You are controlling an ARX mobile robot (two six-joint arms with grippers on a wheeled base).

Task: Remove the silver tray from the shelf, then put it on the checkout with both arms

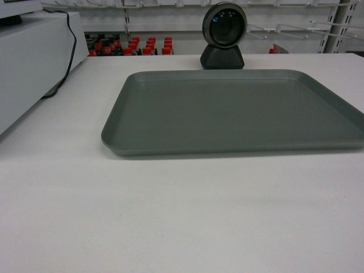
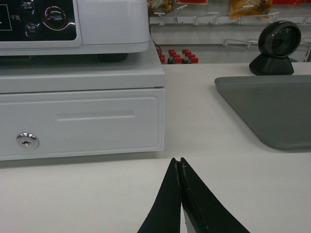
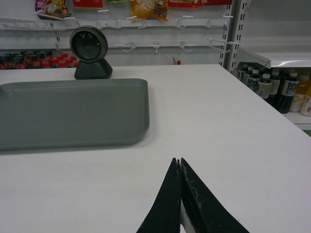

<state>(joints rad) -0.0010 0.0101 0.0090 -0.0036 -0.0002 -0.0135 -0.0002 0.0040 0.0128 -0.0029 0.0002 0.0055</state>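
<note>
The silver tray (image 1: 236, 111) lies flat on the white checkout (image 1: 170, 216), empty, just in front of a round scanner. It also shows at the right of the left wrist view as the silver tray (image 2: 272, 109) and at the left of the right wrist view as the silver tray (image 3: 73, 111). My left gripper (image 2: 179, 161) is shut with nothing in it, over bare counter to the tray's left. My right gripper (image 3: 178, 161) is shut and empty too, over bare counter to the tray's right. Neither gripper appears in the head view. Store shelf boards (image 3: 274, 56) stand beyond the counter.
A black round scanner (image 1: 223, 35) stands right behind the tray. A white cash drawer (image 2: 80, 119) with a register on top sits at the counter's left, with a black cable (image 1: 68, 48) hanging down. Bottles (image 3: 274, 87) fill the rack at the right.
</note>
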